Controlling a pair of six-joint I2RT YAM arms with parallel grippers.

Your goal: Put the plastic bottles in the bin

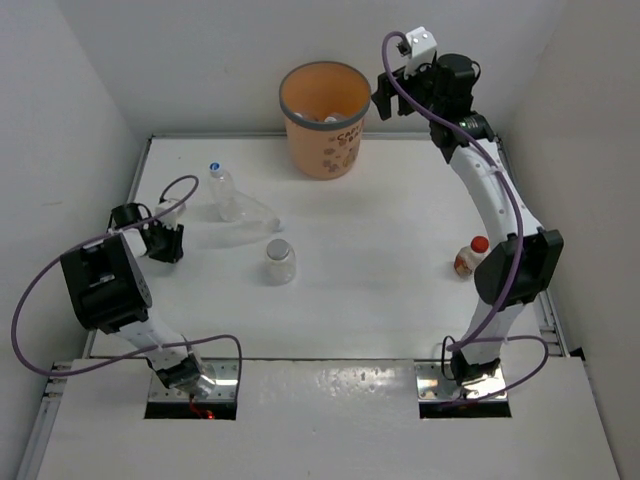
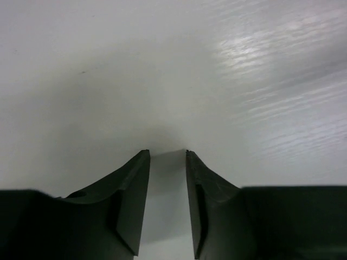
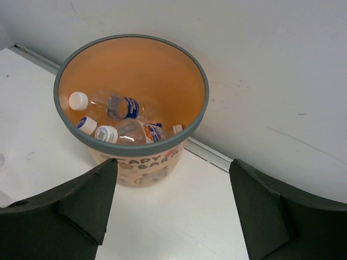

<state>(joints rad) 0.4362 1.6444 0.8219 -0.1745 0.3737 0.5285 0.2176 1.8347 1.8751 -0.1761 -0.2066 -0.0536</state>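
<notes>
Overhead cam sits high up behind both arm bases (image 1: pixel 190 375) and tilts down, so it gets the whole white surface (image 1: pixel 380 250) out to the back wall (image 1: pixel 250 50), with the bin (image 1: pixel 325 150) at the far edge. Left wrist cam is right down near the surface, peeking out between the two dark fingers (image 2: pixel 130 195) of the left hand (image 2: pixel 168 154), super close, frame filled with bare white top. Right wrist cam rides high at the far side, pointing steeply down past the right hand (image 3: pixel 173 160) into the bin's mouth, near enough to make out the bottles (image 3: pixel 116 116) inside. Overhead and right wrist share the bin, though overhead only catches bits of the bottles inside. All three see some surface.
</notes>
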